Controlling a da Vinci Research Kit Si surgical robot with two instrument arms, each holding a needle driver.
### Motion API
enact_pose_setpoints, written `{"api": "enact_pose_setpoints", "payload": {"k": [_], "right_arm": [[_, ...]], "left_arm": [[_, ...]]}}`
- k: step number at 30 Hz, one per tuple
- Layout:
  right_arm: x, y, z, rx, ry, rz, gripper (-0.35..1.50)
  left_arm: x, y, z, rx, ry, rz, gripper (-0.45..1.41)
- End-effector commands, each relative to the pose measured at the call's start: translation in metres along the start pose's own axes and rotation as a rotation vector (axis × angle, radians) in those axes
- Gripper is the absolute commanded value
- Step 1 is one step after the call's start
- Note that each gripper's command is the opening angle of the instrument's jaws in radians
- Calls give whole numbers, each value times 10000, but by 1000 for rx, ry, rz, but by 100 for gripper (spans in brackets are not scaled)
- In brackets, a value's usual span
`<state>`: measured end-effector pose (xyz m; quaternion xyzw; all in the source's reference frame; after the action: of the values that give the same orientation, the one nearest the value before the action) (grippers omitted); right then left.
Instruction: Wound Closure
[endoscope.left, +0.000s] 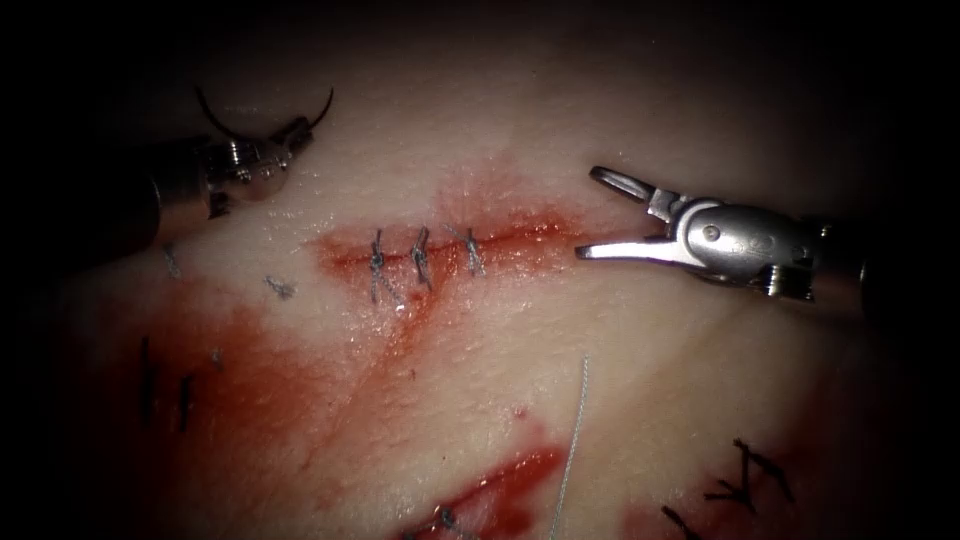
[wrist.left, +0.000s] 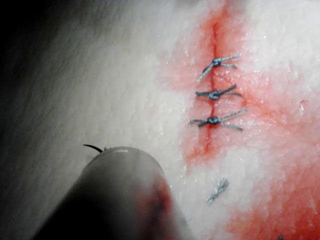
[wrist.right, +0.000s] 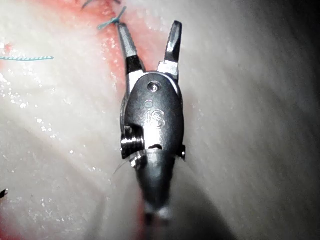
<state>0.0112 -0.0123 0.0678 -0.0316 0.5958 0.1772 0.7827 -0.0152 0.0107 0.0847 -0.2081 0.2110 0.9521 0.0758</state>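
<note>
Endoscope view: left claw (endoscope.left: 296, 130) grips needle (endoscope.left: 262, 128) mid-curve, off tissue (endoscope.left: 620, 380); right claw (endoscope.left: 600, 212) wide, empty.

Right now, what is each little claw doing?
Left arm's tool: shut on the dark curved steel needle, mid-curve, clear of the tissue.
Right arm's tool: open, holding nothing.

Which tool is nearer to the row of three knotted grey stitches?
Right. The right tool, jaws open, sits just right of the stitches; the left tool, holding the curved needle, is farther upper-left.

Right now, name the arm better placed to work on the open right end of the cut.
Probably right: its hand, open and empty, sits at the cut's right end. The left hand holds the needle mid-curve, off the tissue.
</note>
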Motion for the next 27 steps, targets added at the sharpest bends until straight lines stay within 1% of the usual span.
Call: {"api": "enact_pose_setpoints", "payload": {"k": [1,2,6,10,11,14,17,21,23,25,27], "right_arm": [[-3,4,7,-6,0,10,126],[-3,5,6,-5,-4,21,126],[-6,9,-2,13,-14,78,111],[-9,14,-10,13,2,114,106],[-9,16,-12,13,8,120,106],[-11,21,-17,-2,4,140,104],[-13,25,-23,14,-14,184,103],[-16,32,-28,29,-32,316,101],[-17,38,-28,56,-29,399,86],[-19,43,-25,101,-2,489,78],[-20,46,-20,119,28,538,76]], "left_arm": [[10,-5,6,5,30,7,-45],[17,-4,4,2,48,4,-45],[45,-3,-8,18,125,35,-45],[69,8,-20,-12,229,46,-45],[76,12,-23,-22,268,58,-45],[94,24,-28,-30,363,134,-45],[110,35,-29,-39,456,223,-45],[128,49,-27,-40,563,321,-45],[136,57,-26,-29,619,379,-45],[142,63,-26,-20,663,423,-45],[147,69,-26,-10,709,467,-45]]}}
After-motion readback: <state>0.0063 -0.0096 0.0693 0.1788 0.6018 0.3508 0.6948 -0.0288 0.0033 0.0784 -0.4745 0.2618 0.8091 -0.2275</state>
